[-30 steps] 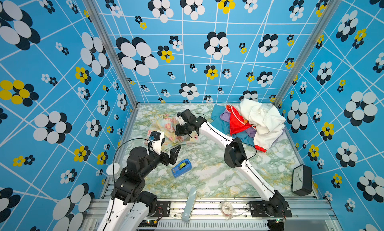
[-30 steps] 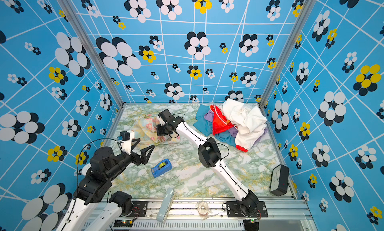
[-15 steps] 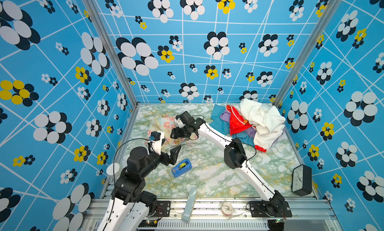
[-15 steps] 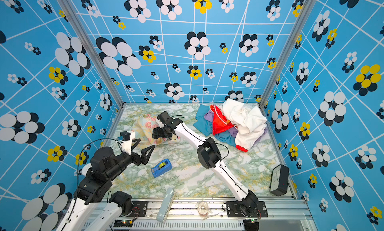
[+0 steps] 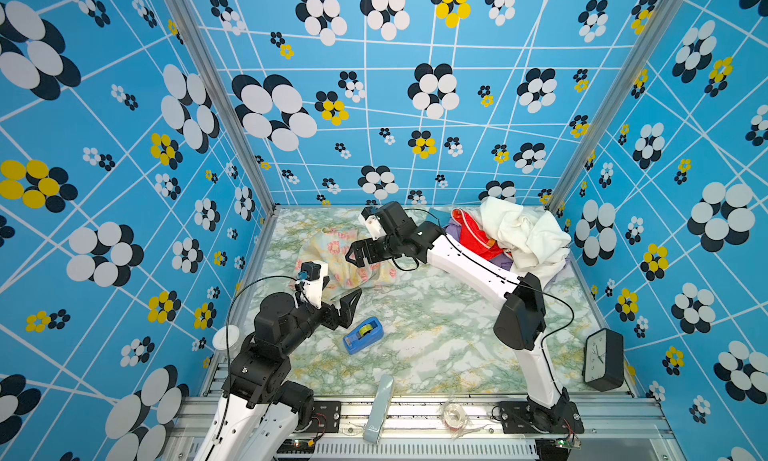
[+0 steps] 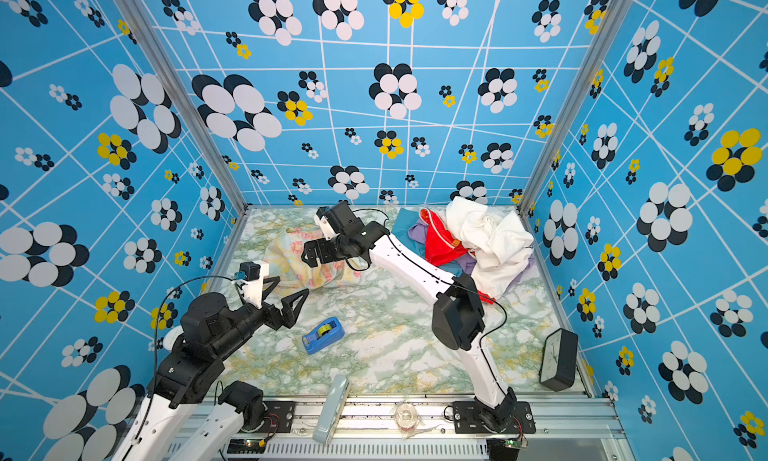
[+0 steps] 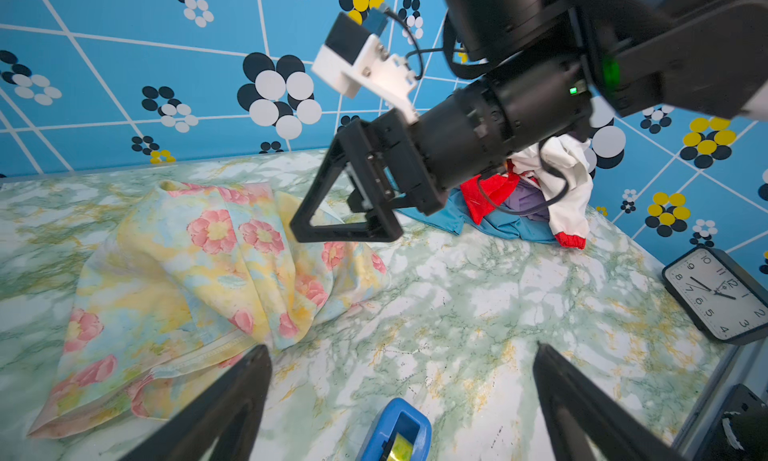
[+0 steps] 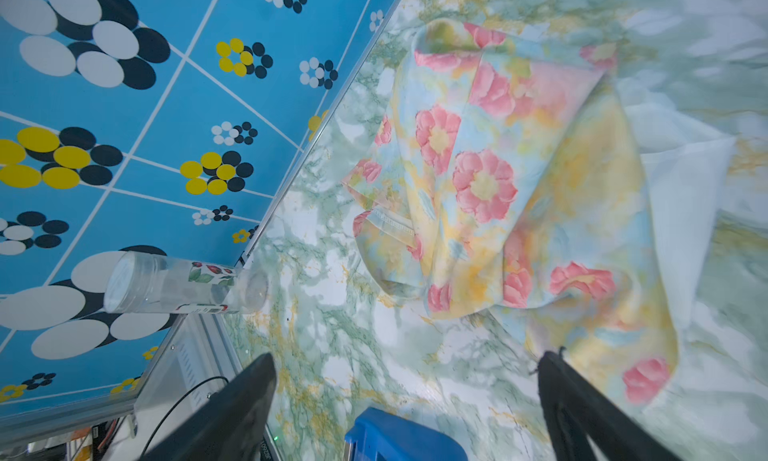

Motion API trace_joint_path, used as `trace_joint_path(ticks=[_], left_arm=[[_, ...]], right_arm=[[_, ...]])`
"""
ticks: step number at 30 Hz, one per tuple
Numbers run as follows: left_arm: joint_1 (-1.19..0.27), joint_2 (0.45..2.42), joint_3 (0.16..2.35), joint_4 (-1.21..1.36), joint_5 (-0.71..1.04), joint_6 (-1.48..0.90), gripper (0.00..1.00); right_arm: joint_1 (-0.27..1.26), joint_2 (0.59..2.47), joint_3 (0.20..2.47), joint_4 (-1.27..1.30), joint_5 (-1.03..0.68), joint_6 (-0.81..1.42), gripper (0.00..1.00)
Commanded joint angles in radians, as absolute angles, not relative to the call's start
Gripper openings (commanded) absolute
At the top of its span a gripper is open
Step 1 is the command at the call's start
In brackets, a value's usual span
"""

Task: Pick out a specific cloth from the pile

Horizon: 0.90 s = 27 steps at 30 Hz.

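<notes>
Right gripper: jaws spread, holding nothing, above cloth | cloth apart from pile

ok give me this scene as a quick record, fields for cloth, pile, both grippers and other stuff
cloth: floral cloth crumpled on the table, apart from the pile
pile: pile of white, red, teal and lilac cloths at the far right corner
right gripper: right gripper open above the floral cloth, holding nothing
left gripper: left gripper open, empty
other: tape dispenser, clock
</notes>
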State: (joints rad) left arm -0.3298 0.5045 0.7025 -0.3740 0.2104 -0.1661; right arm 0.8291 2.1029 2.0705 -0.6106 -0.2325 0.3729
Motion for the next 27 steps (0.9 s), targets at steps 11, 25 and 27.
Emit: trace_joint_path(ticks=[11,25,27], left_arm=[[-0.285,0.816,0.729,-0.35,-0.245,-0.146,0.99],[-0.065,1.022,0.406,0.328,-0.192,-0.126,0.99],[-0.058,1.076,0.387,0.398,-0.193,-0.103,0.99]], right_arm=[[0.578,1.471,1.45,-0.596,0.076,0.255,0.99],[0.23,1.178,0.827,-0.183,0.341,0.123,0.99],[0.201,1.182,0.742,-0.086,0.375,0.11,0.99]])
